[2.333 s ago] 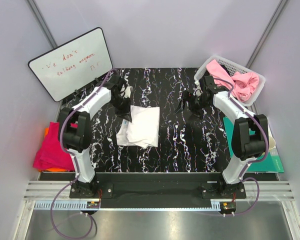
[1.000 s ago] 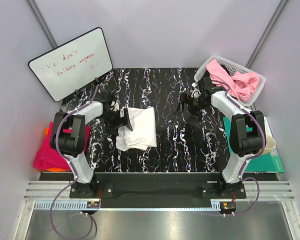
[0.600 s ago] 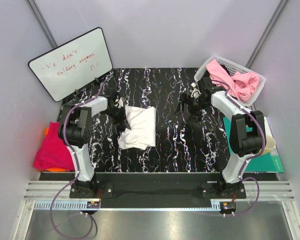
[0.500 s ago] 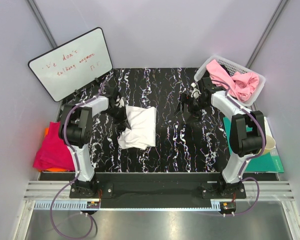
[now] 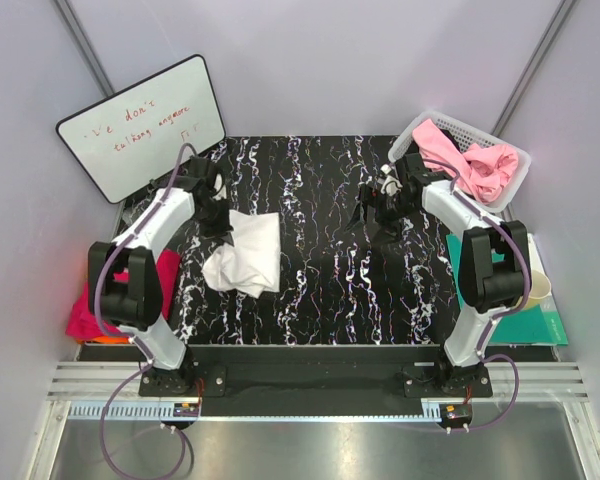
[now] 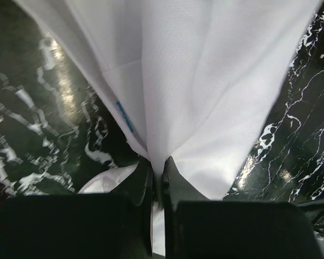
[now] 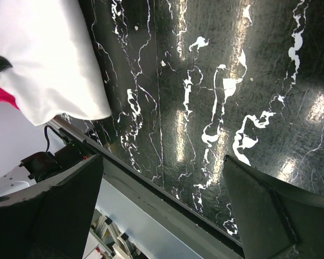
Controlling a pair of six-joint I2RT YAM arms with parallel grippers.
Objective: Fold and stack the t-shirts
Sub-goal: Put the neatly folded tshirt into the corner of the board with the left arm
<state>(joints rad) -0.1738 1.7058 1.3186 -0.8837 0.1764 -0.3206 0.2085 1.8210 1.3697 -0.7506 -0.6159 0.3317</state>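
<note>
The left gripper (image 6: 157, 164) is clenched on a fold of the white shirt (image 5: 245, 255), which lies crumpled left of centre on the bench (image 5: 320, 290). The right gripper (image 5: 372, 212) hangs wide apart and empty. The cloth looks light and limp, so a hem or corner probably gives the truest hold.

left arm: elbow raised, reaching forward | left end effector (image 6: 157, 163): clamped on white t-shirt (image 6: 200, 81) | right end effector (image 5: 372, 212): jaws spread wide, holding nothing

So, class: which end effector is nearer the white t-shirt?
Left. The left end effector is shut on the white t-shirt; the right end effector hangs open, off to its right.
</note>
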